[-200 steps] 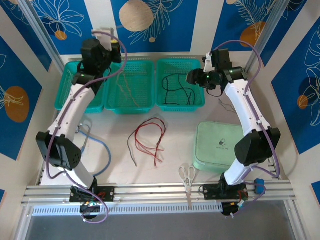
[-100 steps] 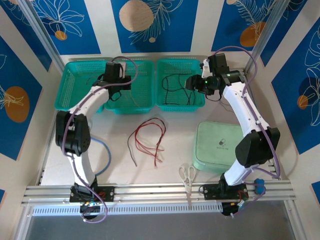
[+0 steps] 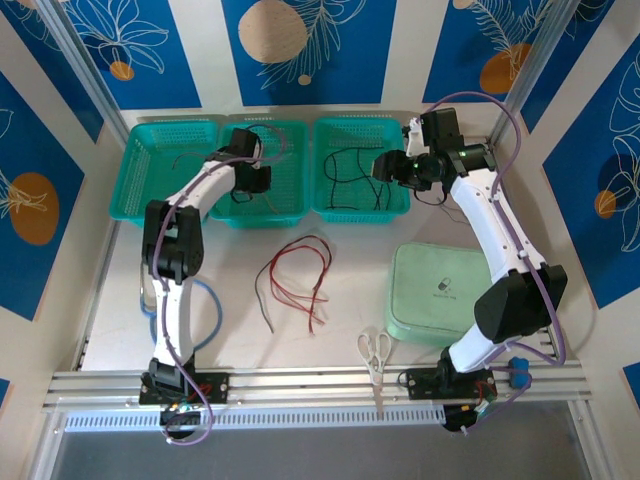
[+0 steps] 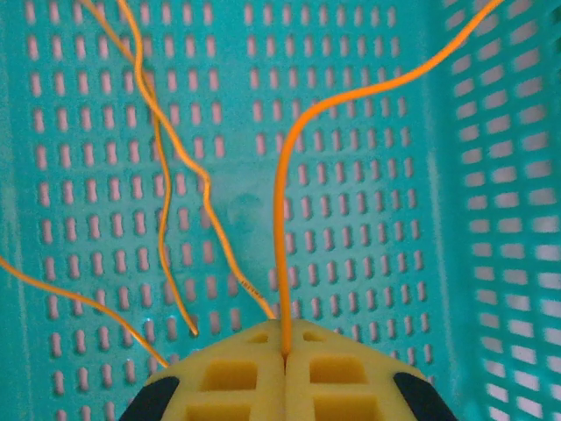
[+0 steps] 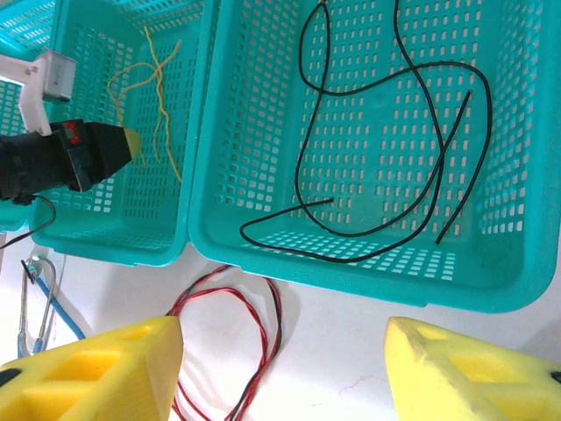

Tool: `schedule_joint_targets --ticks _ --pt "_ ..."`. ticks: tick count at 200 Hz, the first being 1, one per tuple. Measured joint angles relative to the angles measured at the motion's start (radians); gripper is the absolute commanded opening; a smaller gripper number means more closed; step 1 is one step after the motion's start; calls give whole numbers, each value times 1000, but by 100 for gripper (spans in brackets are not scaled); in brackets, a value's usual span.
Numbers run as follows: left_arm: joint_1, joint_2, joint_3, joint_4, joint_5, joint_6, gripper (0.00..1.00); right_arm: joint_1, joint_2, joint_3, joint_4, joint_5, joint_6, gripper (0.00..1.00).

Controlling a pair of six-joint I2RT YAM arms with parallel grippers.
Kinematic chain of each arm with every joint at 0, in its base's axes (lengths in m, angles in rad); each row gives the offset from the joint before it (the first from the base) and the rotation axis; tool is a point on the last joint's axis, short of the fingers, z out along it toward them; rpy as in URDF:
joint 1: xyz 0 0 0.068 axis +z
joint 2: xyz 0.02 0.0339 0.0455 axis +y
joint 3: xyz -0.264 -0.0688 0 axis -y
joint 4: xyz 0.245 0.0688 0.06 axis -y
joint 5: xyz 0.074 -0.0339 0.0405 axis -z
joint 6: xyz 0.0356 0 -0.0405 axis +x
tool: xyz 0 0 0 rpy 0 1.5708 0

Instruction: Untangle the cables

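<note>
1. Far side of the white table [image 3: 345, 300]: three teal perforated plastic baskets side by side, left basket [image 3: 145, 170], middle basket [image 3: 290, 190], right basket [image 3: 360, 214].
2. Thin yellow-tan wires [image 4: 279, 219] lie in the middle basket, and a thin black wire [image 5: 301, 149] lies in the right one.
3. The loose red-and-black wire bunch [image 3: 297, 283] lies on the table before the middle basket.
4. The pale green rounded plastic box [image 3: 440, 290] sits to its right.
5. The metal scissors [image 3: 375, 350] lie at the near edge, and the blue-tubed stethoscope [image 3: 215, 310] lies to the left.

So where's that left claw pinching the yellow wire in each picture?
Top external: the left gripper hangs over the middle basket, upper centre-left of the picture.
Left wrist: bottom centre, its yellow fingers shut on a yellow cable.
Right wrist: left edge, a dark body with a yellow tip pointing right.
Shared landmark: the middle basket, teal, holding the yellow cables.
</note>
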Motion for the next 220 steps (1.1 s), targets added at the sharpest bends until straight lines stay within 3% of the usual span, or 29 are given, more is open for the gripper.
schedule_joint_targets --ticks 69,72,83,91,163,220 --pt "0 88 106 -86 -6 -3 0 0 -12 -19 -8 0 -1 62" --pt "0 88 106 -87 -6 -3 6 0 -12 -19 -8 0 -1 62" --pt "0 88 108 -87 -6 0 54 0 -18 -20 -8 0 0 62" --pt "0 88 105 -83 -6 -1 64 0 -23 -23 -7 0 0 62" --pt "-4 -84 53 -35 -72 12 73 16 -89 -99 -3 5 -1 62" --pt "-15 -321 38 -34 -84 35 73 119 -134 -253 21 41 17 60"
